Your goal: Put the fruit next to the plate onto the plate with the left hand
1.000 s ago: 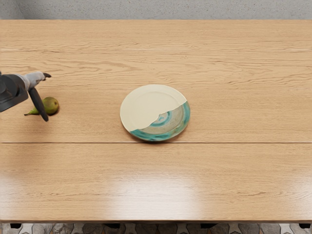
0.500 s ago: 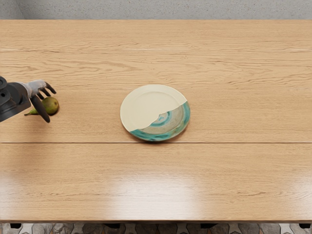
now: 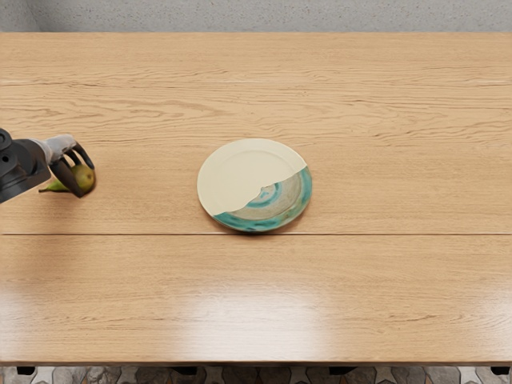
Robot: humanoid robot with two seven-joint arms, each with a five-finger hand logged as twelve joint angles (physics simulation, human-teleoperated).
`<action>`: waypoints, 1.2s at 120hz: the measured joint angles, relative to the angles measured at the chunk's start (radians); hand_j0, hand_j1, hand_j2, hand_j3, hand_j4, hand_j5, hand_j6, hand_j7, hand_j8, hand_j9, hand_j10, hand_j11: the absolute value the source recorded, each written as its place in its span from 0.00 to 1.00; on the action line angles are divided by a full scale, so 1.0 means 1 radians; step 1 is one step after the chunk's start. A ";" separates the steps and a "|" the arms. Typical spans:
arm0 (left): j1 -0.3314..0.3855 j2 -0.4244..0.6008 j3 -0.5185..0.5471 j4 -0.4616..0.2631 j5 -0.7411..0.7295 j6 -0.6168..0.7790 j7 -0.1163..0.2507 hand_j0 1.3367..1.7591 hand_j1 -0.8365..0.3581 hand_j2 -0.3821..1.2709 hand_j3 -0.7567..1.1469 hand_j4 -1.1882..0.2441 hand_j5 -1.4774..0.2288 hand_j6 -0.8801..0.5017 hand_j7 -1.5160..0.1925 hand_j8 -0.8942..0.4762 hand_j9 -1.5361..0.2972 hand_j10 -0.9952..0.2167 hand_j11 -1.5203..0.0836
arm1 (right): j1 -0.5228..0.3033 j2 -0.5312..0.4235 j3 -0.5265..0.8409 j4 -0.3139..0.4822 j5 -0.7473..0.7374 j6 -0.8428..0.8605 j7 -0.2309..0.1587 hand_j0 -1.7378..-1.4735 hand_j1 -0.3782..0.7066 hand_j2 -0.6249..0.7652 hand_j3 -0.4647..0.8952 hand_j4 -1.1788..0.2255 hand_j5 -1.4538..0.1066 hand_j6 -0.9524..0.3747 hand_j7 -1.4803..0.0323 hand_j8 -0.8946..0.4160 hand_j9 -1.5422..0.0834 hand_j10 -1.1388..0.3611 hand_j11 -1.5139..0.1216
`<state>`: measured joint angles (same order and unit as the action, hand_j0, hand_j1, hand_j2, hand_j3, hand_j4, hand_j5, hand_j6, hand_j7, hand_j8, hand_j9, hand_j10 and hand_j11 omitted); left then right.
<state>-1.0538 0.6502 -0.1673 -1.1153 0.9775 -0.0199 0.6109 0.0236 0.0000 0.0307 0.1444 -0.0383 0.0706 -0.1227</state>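
Green pear enclosed by curled fingers of left robot hand on wooden worktop, well apart from plate at centre.

All I can see of my robot is its left arm, entering at the left edge of the head view. The forearm is a bulky, rounded casing in very dark grey, close to black, with a smooth matte surface. Beyond it, the wrist and the back of my left hand are pale grey. The fingers are thin, black and jointed, like slim rods.
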 joint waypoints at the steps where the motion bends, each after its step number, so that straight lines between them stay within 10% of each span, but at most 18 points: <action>1: 0.000 -0.001 0.000 0.000 0.000 0.000 0.000 0.75 0.49 0.36 0.40 0.40 0.43 0.32 0.44 0.32 0.41 0.43 0.46 | 0.000 0.000 0.000 0.000 0.000 0.000 0.000 0.30 0.03 0.45 0.34 0.84 0.93 0.72 0.98 0.68 0.95 0.76 0.93; 48: 0.000 -0.001 0.000 0.002 -0.008 -0.002 0.000 0.74 0.52 0.41 0.40 0.37 0.39 0.29 0.40 0.30 0.37 0.37 0.40 | 0.000 0.000 0.000 0.000 0.000 0.000 0.000 0.30 0.03 0.45 0.34 0.84 0.93 0.72 0.98 0.68 0.95 0.76 0.93; 144: -0.170 -0.033 -0.087 0.024 -0.512 -0.115 0.001 0.76 0.39 0.56 0.40 0.39 0.34 0.36 0.37 0.36 0.37 0.29 0.41 | 0.000 0.000 0.000 0.000 0.000 0.000 0.000 0.30 0.03 0.45 0.34 0.84 0.93 0.72 0.98 0.68 0.95 0.76 0.93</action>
<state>-1.2238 0.6167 -0.2544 -1.0911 0.4658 -0.1349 0.6116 0.0240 0.0000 0.0307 0.1442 -0.0384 0.0706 -0.1227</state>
